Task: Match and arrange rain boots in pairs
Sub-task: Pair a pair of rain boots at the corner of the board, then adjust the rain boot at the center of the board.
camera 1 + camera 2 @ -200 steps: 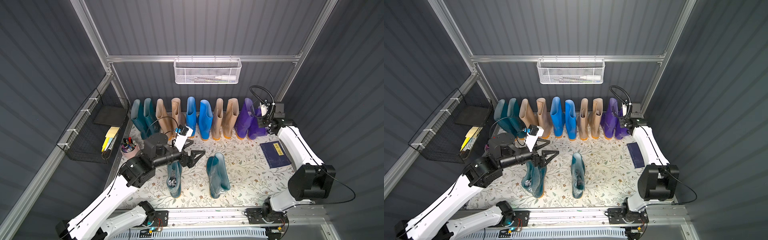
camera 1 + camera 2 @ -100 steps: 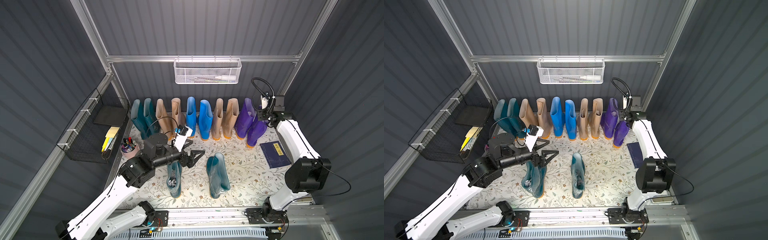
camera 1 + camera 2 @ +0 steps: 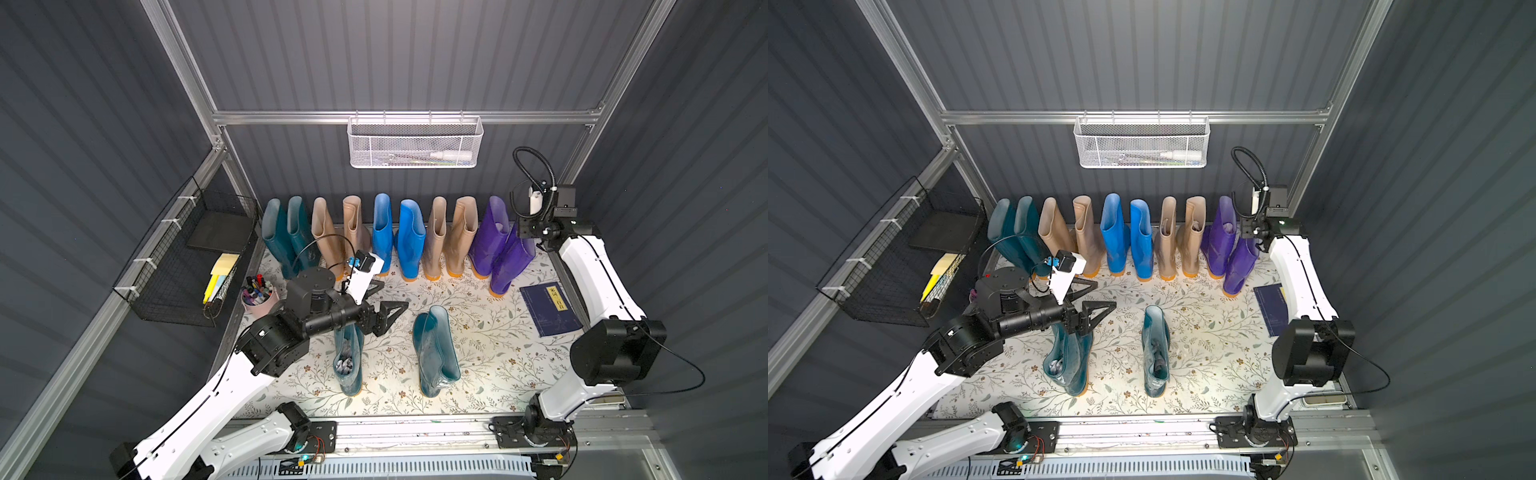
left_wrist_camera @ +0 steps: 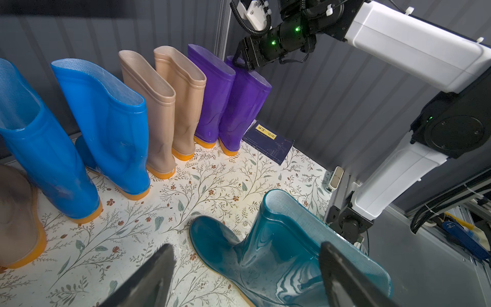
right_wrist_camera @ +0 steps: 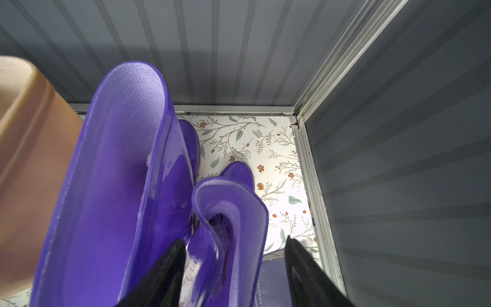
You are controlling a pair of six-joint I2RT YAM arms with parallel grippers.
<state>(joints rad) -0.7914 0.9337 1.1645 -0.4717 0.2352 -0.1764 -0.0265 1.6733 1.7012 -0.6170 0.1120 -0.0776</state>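
A floral-patterned counter [image 3: 490, 345] sits inside a booth with dark grey walls. Ten rain boots stand upright in a row along the far wall. From left to right they are a dark teal pair [image 3: 286, 237], a beige pair [image 3: 336, 232], a bright blue pair [image 3: 399, 237], a second beige pair [image 3: 451, 232] and two purple boots.

The right purple boot [image 3: 511, 262] stands slightly nearer than the left purple boot [image 3: 488, 232] and touches it. The right hand [image 5: 235, 240] is above its top. Its fingers are spread apart on either side of the rim and grip nothing.

Two more dark teal boots stand apart near the front. The left hand [image 3: 392, 296] is wide open and empty above the near left teal boot [image 3: 348, 365]. The near right teal boot [image 3: 434, 349] stands alone.

A dark blue book [image 3: 548, 305] lies at the right, near the right purple boot.
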